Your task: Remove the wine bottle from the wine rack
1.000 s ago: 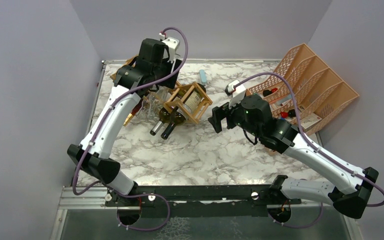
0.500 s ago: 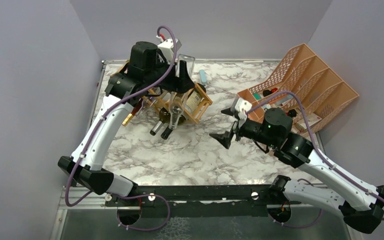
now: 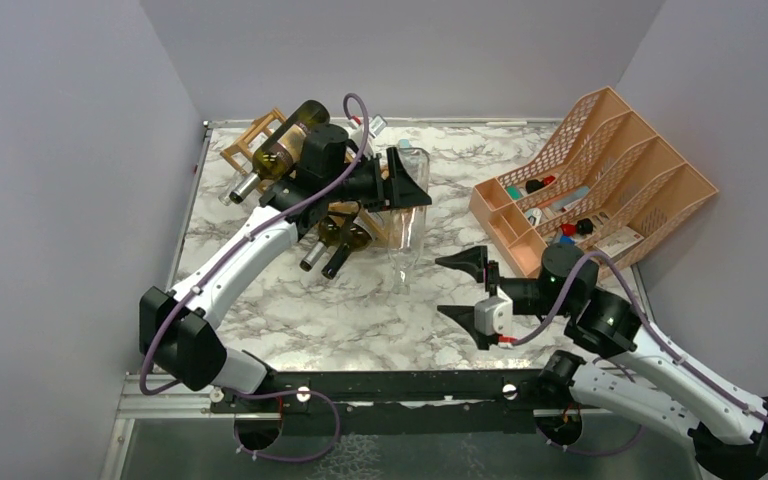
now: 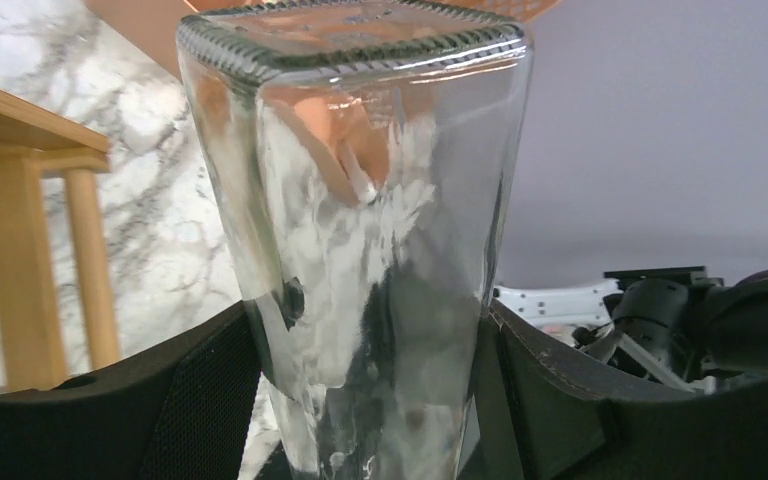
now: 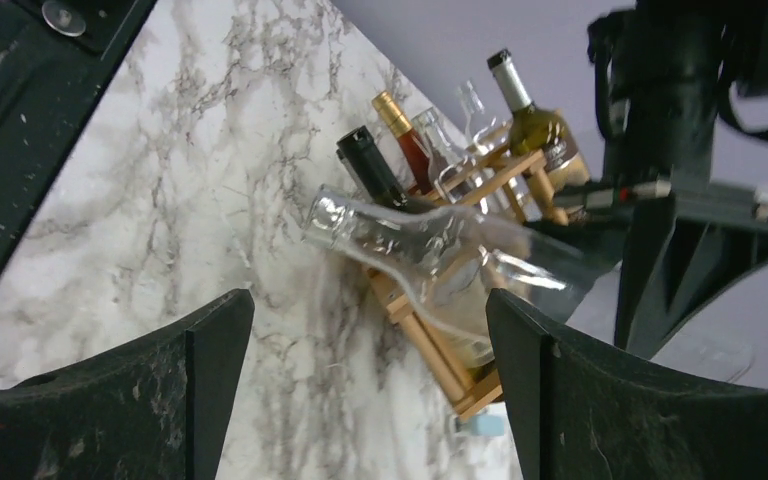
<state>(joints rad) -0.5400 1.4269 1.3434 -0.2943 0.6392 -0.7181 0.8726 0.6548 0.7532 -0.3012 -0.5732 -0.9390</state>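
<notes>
Clear glass, empty by the look of it, the wine bottle (image 3: 409, 228) hangs above the marble table (image 3: 360, 315) at the right end of the wooden wine rack (image 3: 250, 137), its thick base tipped up toward the back wall and its narrow neck slanting down toward the near edge. The left gripper (image 3: 406, 180) is clamped across the bottle's wide body near the base; from the left wrist camera the black fingers (image 4: 185, 400) press against the glass on both sides, with a tan post of the rack standing off to the left. From the right wrist view the bottle overlaps the rack's frame, so I cannot tell whether it is fully free of the wood. An olive-green bottle (image 3: 282, 152) lies slanted across the far left part of the rack, and two dark bottle necks (image 3: 325, 252) poke out of its near side under the left arm. Nearer the front edge, the right gripper (image 3: 463, 292) faces the held bottle with its fingers spread wide and nothing between them, well apart from the glass. A peach mesh file organizer (image 3: 650, 150) sits at the far right of the table with small items in its compartments.
</notes>
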